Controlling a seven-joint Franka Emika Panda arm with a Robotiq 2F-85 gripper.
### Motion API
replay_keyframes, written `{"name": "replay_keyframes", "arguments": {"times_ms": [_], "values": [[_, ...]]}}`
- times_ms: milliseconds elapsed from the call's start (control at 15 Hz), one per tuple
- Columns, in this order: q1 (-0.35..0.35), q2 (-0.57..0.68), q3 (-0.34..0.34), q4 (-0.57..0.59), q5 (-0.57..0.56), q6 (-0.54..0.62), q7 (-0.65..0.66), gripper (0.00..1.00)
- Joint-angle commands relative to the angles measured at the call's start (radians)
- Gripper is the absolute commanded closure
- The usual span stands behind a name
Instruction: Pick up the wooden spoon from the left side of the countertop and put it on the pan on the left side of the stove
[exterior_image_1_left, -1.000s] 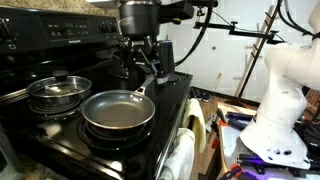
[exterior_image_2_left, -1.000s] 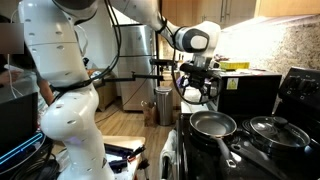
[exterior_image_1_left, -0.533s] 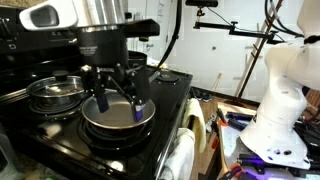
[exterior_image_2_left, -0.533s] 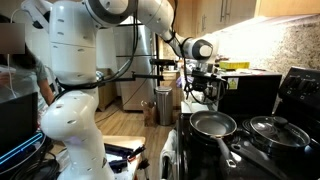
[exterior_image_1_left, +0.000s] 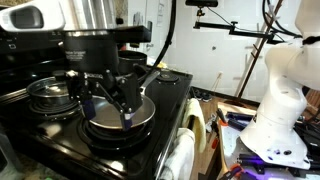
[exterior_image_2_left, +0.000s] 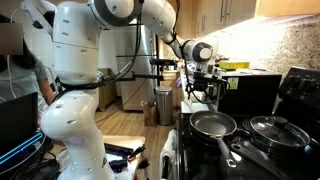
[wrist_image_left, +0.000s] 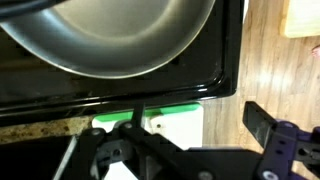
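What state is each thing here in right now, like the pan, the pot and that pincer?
Pan: empty, sitting on the stove.
Pot: lid on, beside the pan.
Pincer: open, nothing seen in it.
Towel: hanging at the stove's front.

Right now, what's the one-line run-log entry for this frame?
gripper: open, holding nothing | wooden spoon: partly in view | pan: empty, on stove | stage: spoon not yet picked
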Motion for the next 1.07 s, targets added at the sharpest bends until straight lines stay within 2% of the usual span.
{"name": "replay_keyframes", "arguments": {"times_ms": [0, 400, 667, 1000], "values": [[-0.002, 0.075, 0.047, 0.032, -0.009, 0.114, -0.069, 0.00], [0.014, 0.233, 0.114, 0.140, -0.016, 0.068, -0.185, 0.00], [0.047, 0.339, 0.121, 0.231, -0.039, 0.036, -0.201, 0.00], [0.091, 0.439, 0.100, 0.309, -0.078, 0.088, -0.155, 0.00]]}}
